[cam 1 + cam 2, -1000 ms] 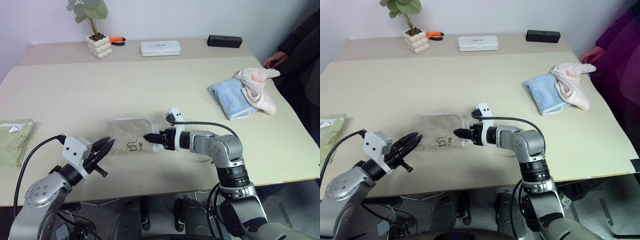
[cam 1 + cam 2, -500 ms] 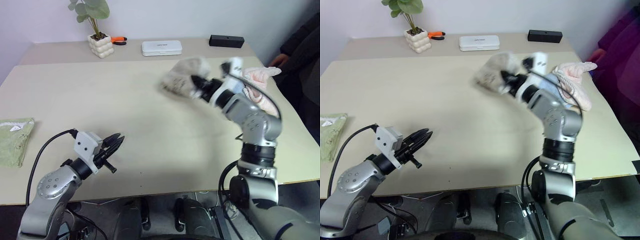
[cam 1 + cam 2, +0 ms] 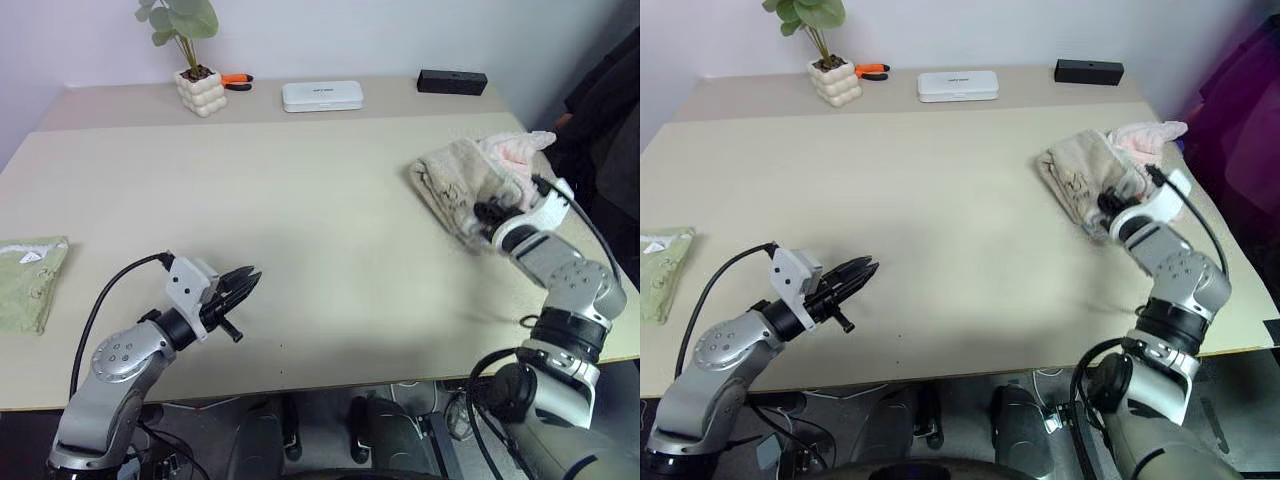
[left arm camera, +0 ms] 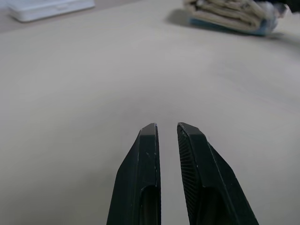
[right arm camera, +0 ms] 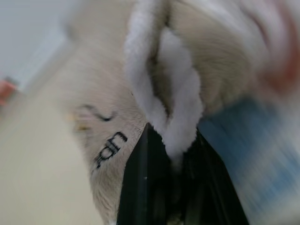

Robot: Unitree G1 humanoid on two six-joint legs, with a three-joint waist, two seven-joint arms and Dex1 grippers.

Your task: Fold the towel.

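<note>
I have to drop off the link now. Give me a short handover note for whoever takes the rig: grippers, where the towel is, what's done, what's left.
Right gripper: fingers closed on a fold of the towel, at the table's right side.
Left gripper: holds nothing, fingers nearly together, low over bare table at front left.
Towel: folded, lying on the light blue cloth beside the pink cloth.
Done: folding and stacking.
Left: probably release the towel and pull the right arm back.

A: What colour is the towel (image 3: 462,175)?
B: Beige-tan, whitish corded edge, dark embroidery.
A: Under it?
B: A light blue cloth (image 5: 243,140), a pink one (image 3: 520,148) beside.
A: Far left?
B: A pale green cloth (image 3: 28,280) on the cream surface (image 3: 250,190).
</note>
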